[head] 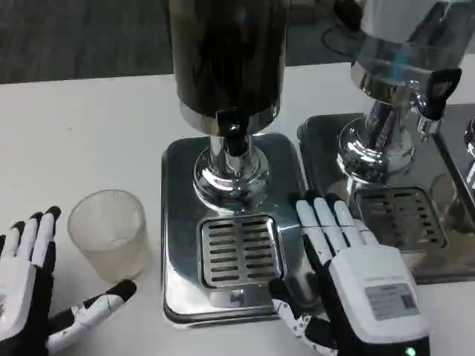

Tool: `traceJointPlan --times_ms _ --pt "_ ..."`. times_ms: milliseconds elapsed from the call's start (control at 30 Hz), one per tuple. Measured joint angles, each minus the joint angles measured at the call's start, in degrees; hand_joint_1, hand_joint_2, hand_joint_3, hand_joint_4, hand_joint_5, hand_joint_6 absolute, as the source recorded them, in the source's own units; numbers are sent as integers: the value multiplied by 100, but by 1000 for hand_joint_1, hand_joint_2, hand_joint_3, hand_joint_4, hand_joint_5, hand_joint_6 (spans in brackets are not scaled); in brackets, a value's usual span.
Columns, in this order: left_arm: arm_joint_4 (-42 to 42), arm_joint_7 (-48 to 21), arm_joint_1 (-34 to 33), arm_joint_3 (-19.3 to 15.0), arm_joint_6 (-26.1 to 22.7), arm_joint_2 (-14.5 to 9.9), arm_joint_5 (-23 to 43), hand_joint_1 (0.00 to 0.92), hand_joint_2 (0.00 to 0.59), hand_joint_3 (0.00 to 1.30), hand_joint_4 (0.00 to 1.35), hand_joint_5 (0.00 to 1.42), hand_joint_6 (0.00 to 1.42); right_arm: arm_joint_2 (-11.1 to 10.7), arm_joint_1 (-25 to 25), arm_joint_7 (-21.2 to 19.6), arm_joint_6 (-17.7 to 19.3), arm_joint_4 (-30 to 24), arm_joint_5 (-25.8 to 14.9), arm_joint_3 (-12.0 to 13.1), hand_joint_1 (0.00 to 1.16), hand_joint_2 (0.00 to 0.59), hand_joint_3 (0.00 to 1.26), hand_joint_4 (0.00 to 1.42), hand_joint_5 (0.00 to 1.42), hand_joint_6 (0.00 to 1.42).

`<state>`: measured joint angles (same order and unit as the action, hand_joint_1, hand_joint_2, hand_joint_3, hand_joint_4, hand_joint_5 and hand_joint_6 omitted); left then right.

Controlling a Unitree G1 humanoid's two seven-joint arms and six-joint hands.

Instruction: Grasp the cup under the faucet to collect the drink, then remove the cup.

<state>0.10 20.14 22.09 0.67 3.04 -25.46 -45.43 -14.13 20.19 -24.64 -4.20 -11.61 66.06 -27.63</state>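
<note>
The cup point(109, 232), clear and ribbed, stood upright on the white table point(82, 133), just left of the near dispenser's chrome base point(178, 222) and not under its faucet point(234, 136). Whether it held any liquid could not be told. The dark dispenser point(227, 52) rose at the far centre, its black tap pointing down over the slotted drip grate point(239, 251), which carried nothing.

The left hand point(33, 293) lay at the near left corner, palm facing the cup, fingers spread wide and upright, thumb reaching toward the cup's base without touching it. It held nothing.

The right hand point(349, 267) hovered over the right side of the chrome base, back upward, fingers stretched flat and close together toward the far side, beside the grate. It too gripped nothing.

A second dispenser point(401, 67) with a pale tank stood at the far right on its own chrome tray point(326, 148), with a slotted grate of its own.
</note>
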Motion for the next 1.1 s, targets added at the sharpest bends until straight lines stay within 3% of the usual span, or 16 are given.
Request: traceJointPlan --times_ms 333,533,733,933,1100 --pt "0 115 20 -4 50 34 128 0 26 0 0 19 10 -28 -24 8 1 2 -46 4 469 374 23 0 5 158" --pt "37 455 45 -82 417 42 382 0 0 0 0 0 1 -44 -24 8 1 4 -126 26 468 374 23 0 5 173" --pt "272 -530 -168 -145 482 -106 1136 0 0 0 0 0 0 -49 -47 10 0 31 -182 36 468 374 23 0 5 182" --pt "445 -706 -385 -130 641 -152 1264 0 0 0 0 0 0 -18 -67 11 -7 36 -196 37 463 363 23 0 15 193" --pt "1176 -820 -716 -142 1157 -44 1898 0 0 0 0 0 0 -10 -77 9 -8 53 -231 42 457 359 33 0 26 212"
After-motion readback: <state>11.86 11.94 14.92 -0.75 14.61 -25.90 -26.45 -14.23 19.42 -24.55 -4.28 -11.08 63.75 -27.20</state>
